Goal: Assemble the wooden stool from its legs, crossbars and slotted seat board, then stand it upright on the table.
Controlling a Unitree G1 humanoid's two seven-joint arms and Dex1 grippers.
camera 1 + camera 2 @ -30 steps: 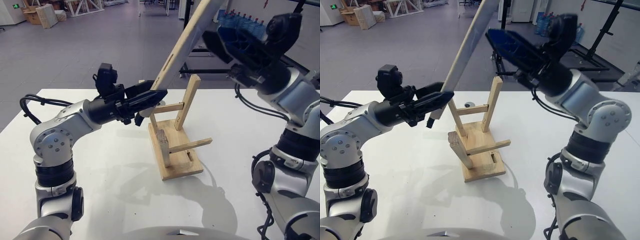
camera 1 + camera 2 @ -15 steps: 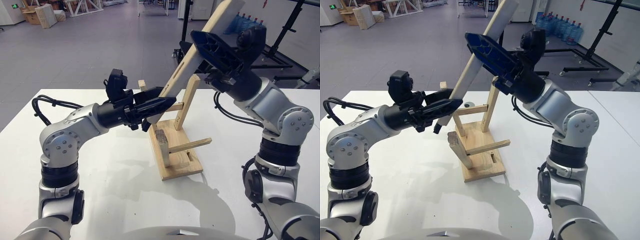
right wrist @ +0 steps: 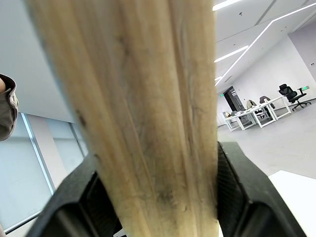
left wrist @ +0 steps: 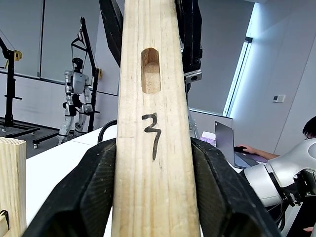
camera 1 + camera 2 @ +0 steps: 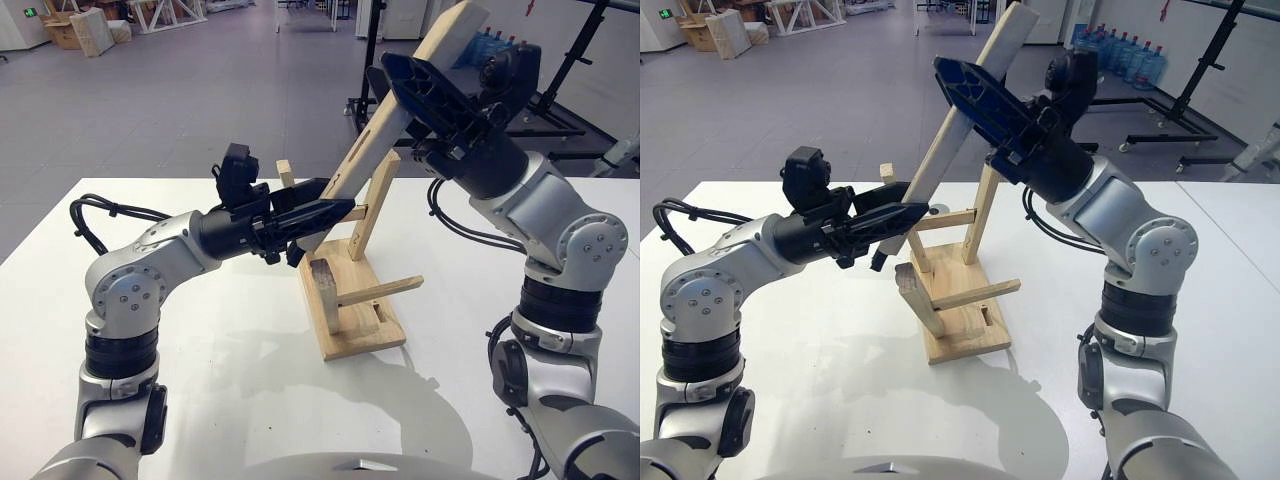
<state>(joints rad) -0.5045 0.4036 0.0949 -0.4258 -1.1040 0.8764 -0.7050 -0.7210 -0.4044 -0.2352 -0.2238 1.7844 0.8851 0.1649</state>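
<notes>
Left gripper (image 5: 335,206) and right gripper (image 5: 402,85) both clamp the slotted leg (image 5: 367,148), slanted above the stool frame (image 5: 365,335), likely to pass it from left to right.

The leg (image 5: 362,165) has swung closer to the stool frame (image 5: 362,312).

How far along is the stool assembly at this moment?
Done: the seat board lies flat on the table, with legs standing from it and crossbars fitted into them. In hand: the left tool and right tool are both shut on a long slotted piece, slanted above them. Left: fitting that piece, then standing everything upright.
</notes>
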